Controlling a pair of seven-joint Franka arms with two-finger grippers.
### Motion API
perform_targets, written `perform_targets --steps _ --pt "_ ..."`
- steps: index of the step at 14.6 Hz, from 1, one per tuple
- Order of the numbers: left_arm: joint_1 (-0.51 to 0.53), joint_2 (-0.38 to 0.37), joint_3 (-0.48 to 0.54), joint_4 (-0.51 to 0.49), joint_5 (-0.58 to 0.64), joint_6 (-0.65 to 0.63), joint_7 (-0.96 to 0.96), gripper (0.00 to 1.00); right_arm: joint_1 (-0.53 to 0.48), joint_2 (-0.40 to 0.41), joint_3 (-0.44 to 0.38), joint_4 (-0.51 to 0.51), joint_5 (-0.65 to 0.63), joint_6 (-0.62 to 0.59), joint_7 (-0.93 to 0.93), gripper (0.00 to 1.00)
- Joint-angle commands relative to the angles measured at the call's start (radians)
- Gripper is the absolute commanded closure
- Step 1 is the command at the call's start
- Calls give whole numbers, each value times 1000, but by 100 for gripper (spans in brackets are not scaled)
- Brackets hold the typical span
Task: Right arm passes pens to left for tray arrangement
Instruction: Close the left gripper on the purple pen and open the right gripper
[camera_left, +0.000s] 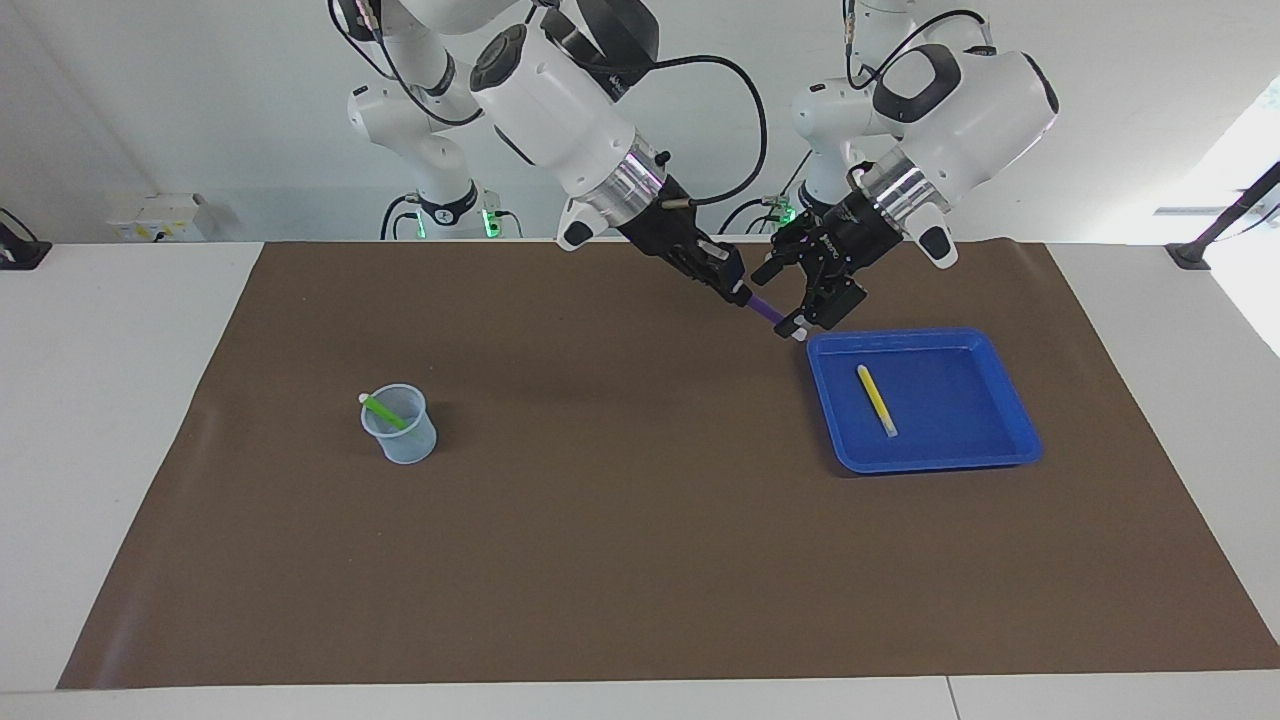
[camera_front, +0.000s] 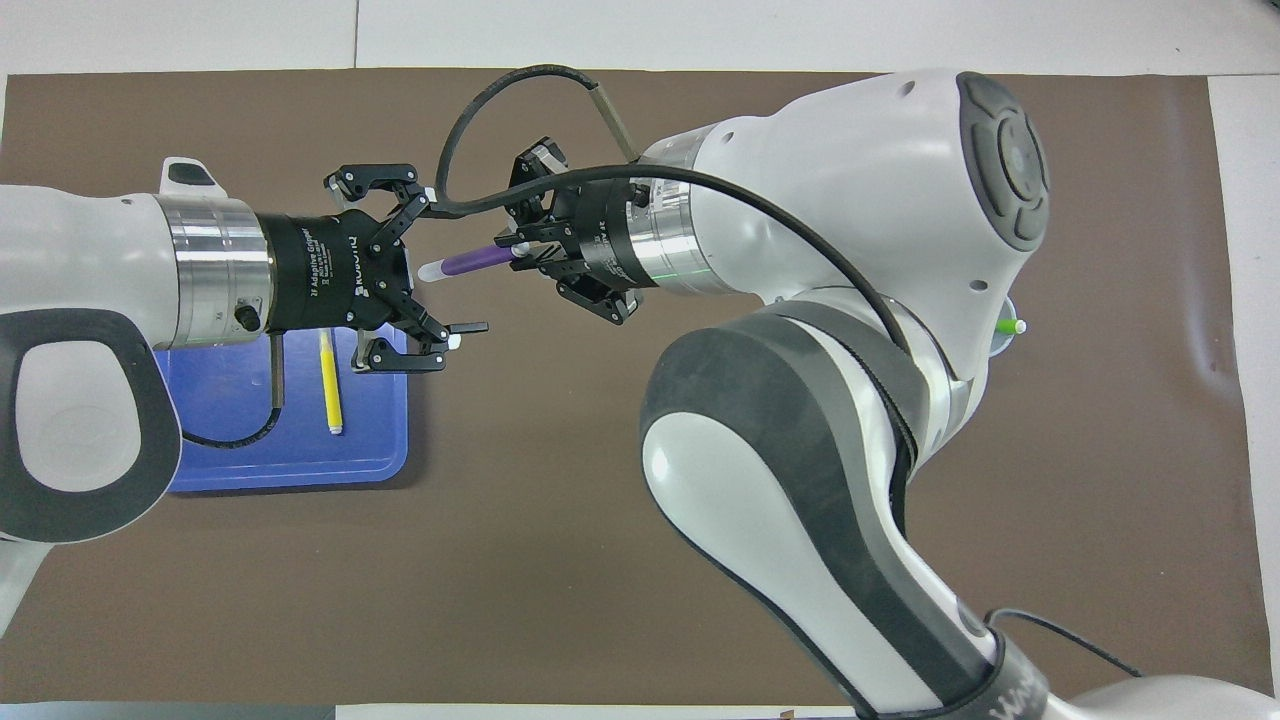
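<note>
1 pen (camera_left: 876, 399) in tray (camera_left: 1010, 450), 1 pen (camera_left: 383, 409) in cup (camera_left: 405, 440), well apart on mat (camera_left: 640, 560)

Bright, even indoor light; both views sharp.
Daylight glare whitens the window strip (camera_left: 1262, 120) at one edge of the facing view, and soft shadows lie on the brown table mat (camera_left: 640, 560) beside the pale-blue plastic cup (camera_left: 400, 425).

The blue tray (camera_left: 1010, 455) is looking like glossy plastic. A matt brown mat (camera_left: 640, 560) is covering the table, and the arms' white shells (camera_front: 850, 180) are shining smoothly.
</note>
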Motion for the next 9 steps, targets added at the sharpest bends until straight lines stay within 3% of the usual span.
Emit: perform_targets --steps 1,6,9 --pt "-8 -30 6 -40 -24 41 -8 2 -2 7 3 12 -8 3 6 100" --pt "-15 -32 6 -46 -26 64 -23 27 -2 7 1 12 -8 3 6 100" --pt "-22 -32 6 -46 -27 64 -23 50 -2 7 1 12 -8 3 4 100"
